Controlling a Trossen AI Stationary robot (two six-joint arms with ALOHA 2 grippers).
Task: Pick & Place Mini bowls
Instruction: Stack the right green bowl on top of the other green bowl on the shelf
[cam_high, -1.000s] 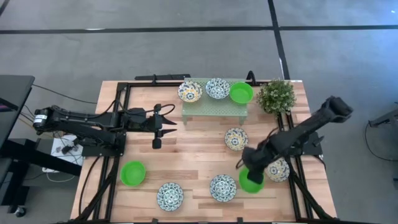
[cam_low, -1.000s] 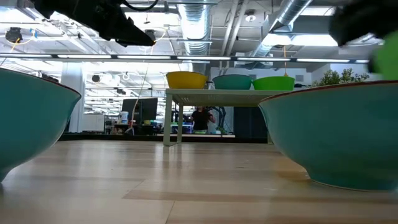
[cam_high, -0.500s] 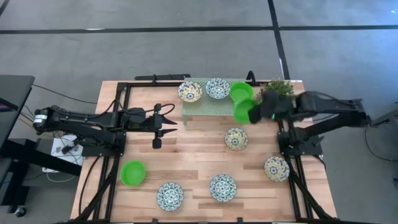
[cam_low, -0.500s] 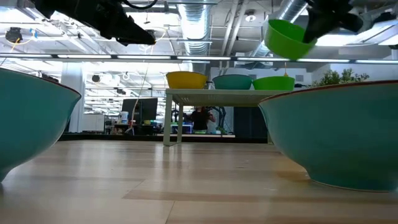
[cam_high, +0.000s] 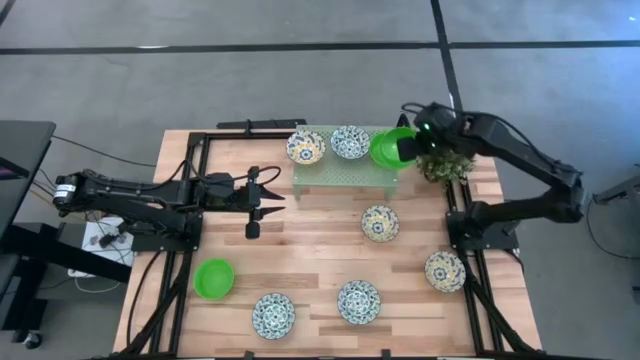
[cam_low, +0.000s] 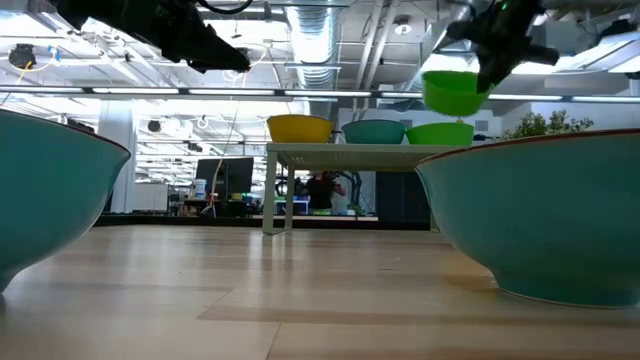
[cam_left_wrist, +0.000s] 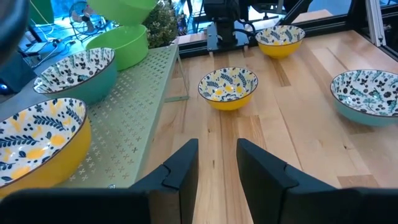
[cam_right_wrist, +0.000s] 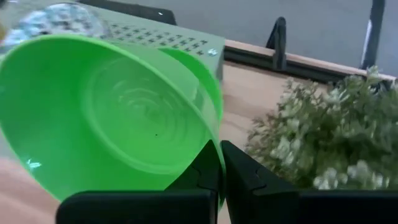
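Observation:
My right gripper (cam_high: 413, 146) is shut on a plain green mini bowl (cam_high: 404, 149), which hangs in the air over the right end of the pale-green rack (cam_high: 345, 170). A second green bowl (cam_high: 380, 152) stands on the rack just under it, beside two patterned bowls (cam_high: 349, 141) (cam_high: 305, 147). On the table stand a third green bowl (cam_high: 213, 277) and several patterned ones (cam_high: 380, 222) (cam_high: 358, 301). My left gripper (cam_left_wrist: 217, 163) hovers open over the table's left middle, with nothing between its fingers. My right gripper pinches the green bowl's wall at the rim (cam_right_wrist: 216, 138), one finger (cam_right_wrist: 204, 167) inside the bowl and one outside. The fingers slant down from the table's right side. The bowl (cam_low: 452, 92) hangs clear, mouth up and nearly level, above the rack's green bowl (cam_low: 440, 132).
A small bushy potted plant (cam_high: 448, 163) stands at the far right corner, right under my right arm. Two patterned bowls (cam_high: 273, 314) (cam_high: 444, 271) sit near the front edge. Dark frame rails (cam_high: 470, 240) run along both table sides.
My right gripper has lifted the green bowl off the table's near right part and carried it up and toward the far edge, to above the rack's right end. The wrist has rolled on the way, and the bowl, tipped half a second ago, now hangs nearly level.

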